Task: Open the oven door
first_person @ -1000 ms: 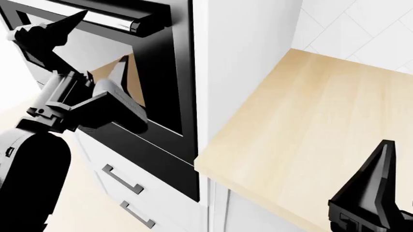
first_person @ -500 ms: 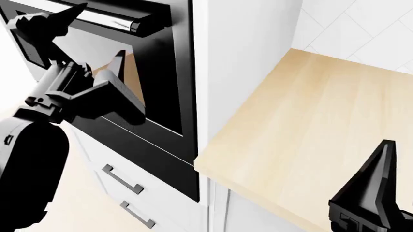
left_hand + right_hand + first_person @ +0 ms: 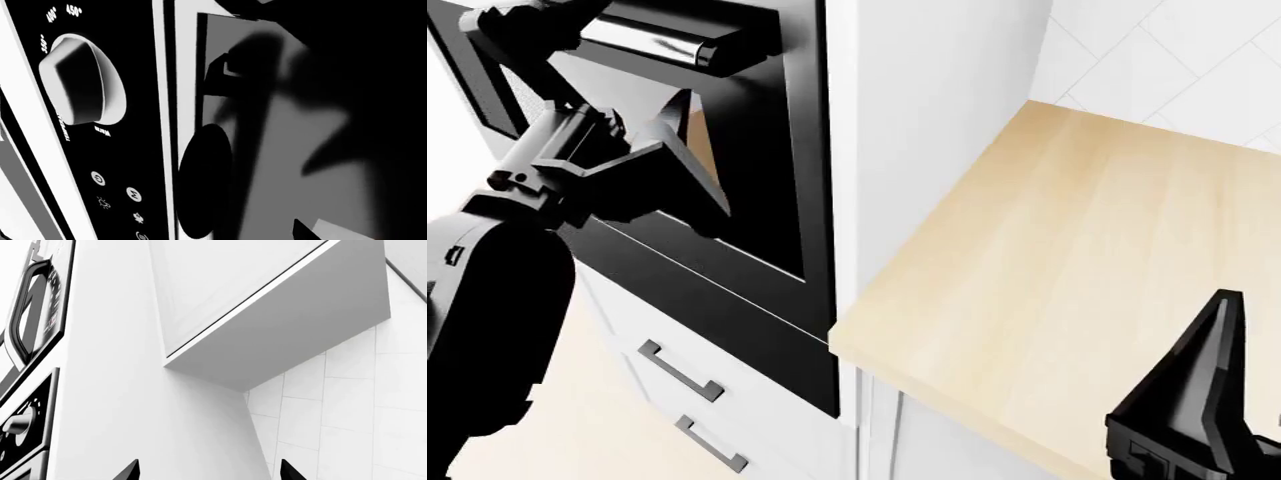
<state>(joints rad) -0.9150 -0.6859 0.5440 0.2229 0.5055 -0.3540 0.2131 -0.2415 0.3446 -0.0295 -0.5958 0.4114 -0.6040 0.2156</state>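
The oven door [image 3: 767,170] is glossy black with a glass window, and its thick silver bar handle [image 3: 661,38] runs across the top. My left gripper [image 3: 627,55] is open at the handle. One finger [image 3: 554,15] lies above the bar and the other [image 3: 674,120] hangs below it in front of the glass. In the left wrist view a grey, shadowed surface fills the right part of the picture, beside the black control panel, and only one fingertip [image 3: 313,231] shows. My right gripper [image 3: 208,475] is open and holds nothing, low at the right over the counter.
A white cabinet side [image 3: 934,120] stands right of the oven. A light wooden counter [image 3: 1068,250] stretches to the right. White drawers with bar pulls [image 3: 681,372] sit under the oven. The black control panel carries a knob [image 3: 83,80] above the door.
My left gripper has risen toward the handle, so its upper finger now sits over the bar. The door and the right arm have not moved.
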